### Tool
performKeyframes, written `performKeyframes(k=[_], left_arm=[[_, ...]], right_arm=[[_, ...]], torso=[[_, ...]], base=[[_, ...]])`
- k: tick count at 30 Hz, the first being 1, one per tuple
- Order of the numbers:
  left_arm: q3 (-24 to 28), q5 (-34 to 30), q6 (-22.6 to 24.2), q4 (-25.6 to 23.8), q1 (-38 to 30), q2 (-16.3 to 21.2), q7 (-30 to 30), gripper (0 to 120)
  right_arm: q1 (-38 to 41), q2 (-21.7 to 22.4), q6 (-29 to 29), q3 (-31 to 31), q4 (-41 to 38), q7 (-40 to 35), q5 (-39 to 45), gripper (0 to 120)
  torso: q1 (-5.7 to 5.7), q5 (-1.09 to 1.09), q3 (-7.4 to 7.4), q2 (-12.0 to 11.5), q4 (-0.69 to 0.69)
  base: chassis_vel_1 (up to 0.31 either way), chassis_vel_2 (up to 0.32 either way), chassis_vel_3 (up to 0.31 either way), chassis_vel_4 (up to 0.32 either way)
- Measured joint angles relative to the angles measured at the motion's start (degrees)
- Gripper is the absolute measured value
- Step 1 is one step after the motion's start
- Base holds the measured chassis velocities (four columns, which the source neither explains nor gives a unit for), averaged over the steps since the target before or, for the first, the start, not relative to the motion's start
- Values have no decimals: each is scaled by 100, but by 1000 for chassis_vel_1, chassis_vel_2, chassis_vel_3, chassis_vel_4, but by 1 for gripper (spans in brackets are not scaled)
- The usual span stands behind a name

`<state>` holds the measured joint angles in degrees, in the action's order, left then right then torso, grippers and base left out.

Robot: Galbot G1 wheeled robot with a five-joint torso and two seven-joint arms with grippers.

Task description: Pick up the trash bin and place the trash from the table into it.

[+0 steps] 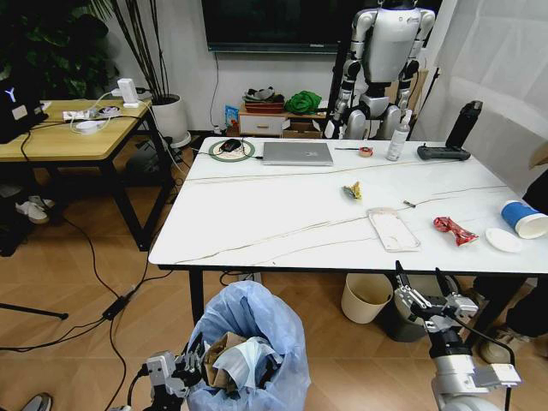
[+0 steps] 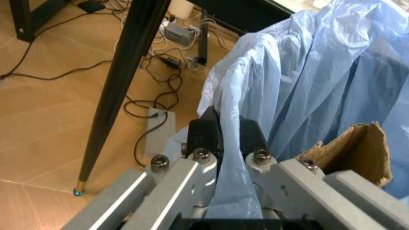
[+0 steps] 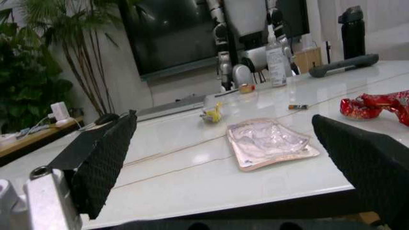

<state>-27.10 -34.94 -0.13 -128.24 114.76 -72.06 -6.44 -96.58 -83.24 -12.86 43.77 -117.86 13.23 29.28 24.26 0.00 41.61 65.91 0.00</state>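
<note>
The trash bin point(image 1: 250, 330), lined with a puffy light-blue bag point(image 2: 319, 76), is held low in front of the table point(image 1: 282, 231). My left gripper point(image 1: 181, 366) is shut on the bag's rim, its fingers point(image 2: 208, 136) pinching the plastic. Crushed cardboard point(image 2: 355, 148) and a face mask point(image 1: 248, 360) lie inside. My right gripper point(image 1: 419, 287) is open just below the table's front edge, fingers point(image 3: 102, 158) spread and holding nothing. On the table lie a clear plastic pack point(image 3: 271, 141), a red wrapper point(image 3: 374, 105), a small yellow scrap point(image 1: 352, 190), a blue paper cup point(image 1: 522, 218) and a white lid point(image 1: 503, 240).
A silver laptop point(image 1: 297, 152), spray bottle point(image 1: 398, 137) and black handheld device point(image 1: 445, 152) sit along the table's far side. A cream bin point(image 1: 366, 297) stands under the table. A black table leg point(image 2: 121, 81) and floor cables are near the left arm. A wooden table point(image 1: 68, 133) stands far left.
</note>
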Motion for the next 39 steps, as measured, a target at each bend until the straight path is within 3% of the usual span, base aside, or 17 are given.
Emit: performKeyframes(k=[18,39], left_arm=[[22,35,-25,5,11,-33,8,0],[48,35,-23,14,4,-43,8,0]], right_arm=[[40,11,24,46,-4,4,121,100],[55,20,21,44,25,6,148,100]], torso=[[0,0,0,0,0],[1,1,0,0,0]], base=[[-6,-4,9,6],[-97,-105,105,99]])
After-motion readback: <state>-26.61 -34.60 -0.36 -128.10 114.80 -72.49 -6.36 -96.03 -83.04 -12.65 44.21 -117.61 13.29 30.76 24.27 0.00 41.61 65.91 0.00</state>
